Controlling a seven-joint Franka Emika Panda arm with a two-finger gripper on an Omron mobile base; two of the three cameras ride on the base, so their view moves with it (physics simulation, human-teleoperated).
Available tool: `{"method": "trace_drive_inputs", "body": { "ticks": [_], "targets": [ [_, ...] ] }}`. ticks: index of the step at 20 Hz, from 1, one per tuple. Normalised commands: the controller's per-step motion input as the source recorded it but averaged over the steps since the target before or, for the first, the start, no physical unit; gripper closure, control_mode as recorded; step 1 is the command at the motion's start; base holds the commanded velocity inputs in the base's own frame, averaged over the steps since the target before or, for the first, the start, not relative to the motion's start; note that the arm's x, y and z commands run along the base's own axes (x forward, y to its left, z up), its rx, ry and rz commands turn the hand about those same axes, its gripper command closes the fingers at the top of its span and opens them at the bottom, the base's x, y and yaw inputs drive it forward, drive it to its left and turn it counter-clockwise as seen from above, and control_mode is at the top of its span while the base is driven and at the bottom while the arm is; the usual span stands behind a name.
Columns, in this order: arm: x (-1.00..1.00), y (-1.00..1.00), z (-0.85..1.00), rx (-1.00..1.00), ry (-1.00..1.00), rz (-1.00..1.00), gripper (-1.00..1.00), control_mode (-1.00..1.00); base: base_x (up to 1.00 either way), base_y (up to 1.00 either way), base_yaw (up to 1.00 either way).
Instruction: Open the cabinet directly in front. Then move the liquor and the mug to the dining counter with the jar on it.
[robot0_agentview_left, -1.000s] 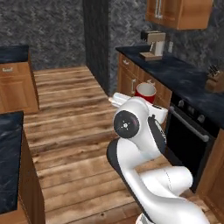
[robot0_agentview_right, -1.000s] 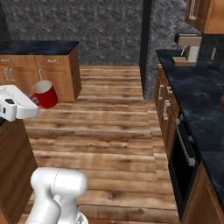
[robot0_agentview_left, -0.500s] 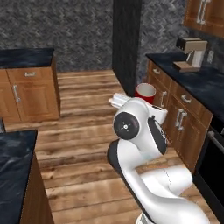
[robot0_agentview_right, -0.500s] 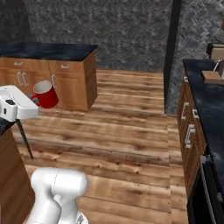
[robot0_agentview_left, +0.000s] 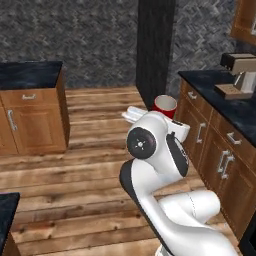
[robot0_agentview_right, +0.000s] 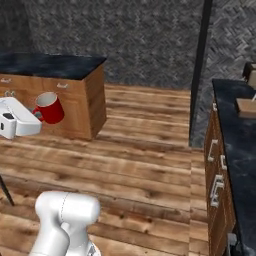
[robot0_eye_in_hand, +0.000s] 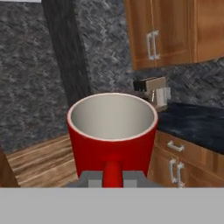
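The jaws are closed tight on the handle of the mug (robot0_eye_in_hand: 112, 133), one grey fingertip (robot0_eye_in_hand: 92, 179) on each side of the red handle at the bottom of the hand view. The mug is red outside and whitish inside, held upright in the air with its open mouth up and nothing visible in it.

In the left base view the mug (robot0_agentview_left: 165, 106) peeks over the top of the white arm, above the wooden floor (robot0_agentview_left: 95, 150) and just beside the row of brown low cabinets (robot0_agentview_left: 220, 160) on the right. In the right base view the mug (robot0_agentview_right: 48, 107) hangs at the far left, next to the white hand (robot0_agentview_right: 17, 120), in front of a brown island cabinet with a black marbled tabletop (robot0_agentview_right: 55, 65).

A black tabletop (robot0_agentview_left: 225, 95) runs along the right side, carrying a brown and silver appliance (robot0_agentview_left: 240, 75) near the back wall; the same appliance (robot0_eye_in_hand: 151, 89) shows behind the mug in the hand view, under reddish-brown wall cabinets (robot0_eye_in_hand: 175, 30) with silver handles. A dark pillar (robot0_agentview_left: 155, 50) stands against the grey patterned wall
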Motion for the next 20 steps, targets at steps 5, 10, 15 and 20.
{"method": "trace_drive_inputs", "body": {
  "ticks": [5, 10, 15, 20],
  "targets": [
    [0.0, 0.0, 0.0, 0.0, 0.0, 0.0, 1.0, 1.0, 1.0, -0.28, 0.0],
    [0.0, 0.0, 0.0, 0.0, 0.0, 0.0, 1.0, 1.0, 1.0, 0.01, -0.08],
    [0.0, 0.0, 0.0, 0.0, 0.0, 0.0, 1.0, 1.0, 1.0, 0.2, -0.09],
    [0.0, 0.0, 0.0, 0.0, 0.0, 0.0, 1.0, 1.0, 1.0, 0.68, -0.04]
  ]
}}
